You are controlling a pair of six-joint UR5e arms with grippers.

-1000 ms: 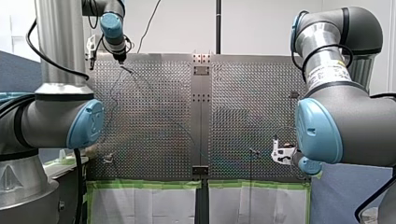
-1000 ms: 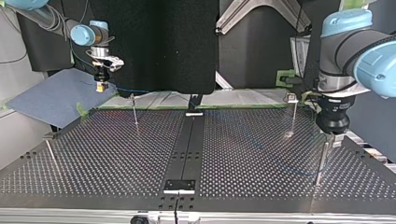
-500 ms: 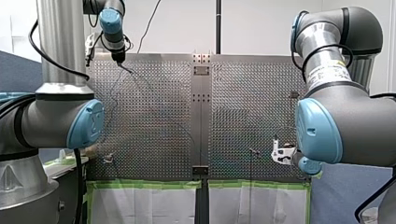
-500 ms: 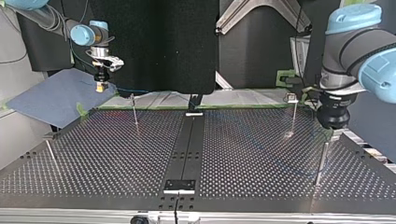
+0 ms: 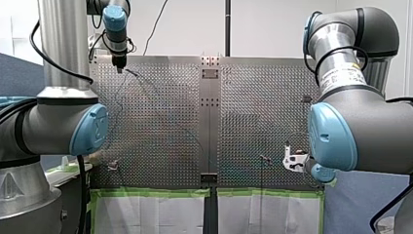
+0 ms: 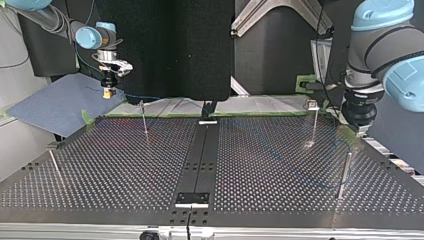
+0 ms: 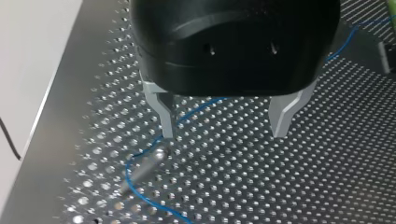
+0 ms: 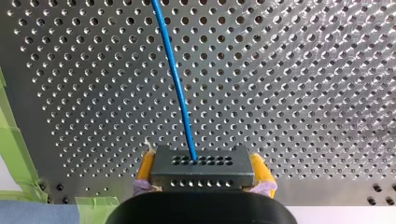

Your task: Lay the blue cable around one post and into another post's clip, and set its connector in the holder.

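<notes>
In the right wrist view my right gripper (image 8: 203, 170) has its yellow pads shut on the grey connector (image 8: 202, 164), and the blue cable (image 8: 175, 79) runs out of it over the perforated table. The top view puts this gripper (image 6: 107, 93) above the blue mat at the far left. My left gripper (image 7: 224, 128) is open with nothing between its metal fingers (image 7: 166, 119). Below and beside it the cable (image 7: 140, 191) bends around a thin post (image 7: 142, 167). In the top view that gripper (image 6: 361, 131) hangs at the right, beyond the post (image 6: 344, 174).
More thin posts stand on the table (image 6: 144, 120) (image 6: 314, 122) (image 6: 54, 162). A black strip (image 6: 200, 160) runs down the table's middle with a bracket (image 6: 192, 198) at its near end. Green tape (image 6: 260, 114) lines the far edge.
My left gripper has risen off the post at the top view's right and drawn back toward the far edge. My right gripper has stayed put with the connector.
</notes>
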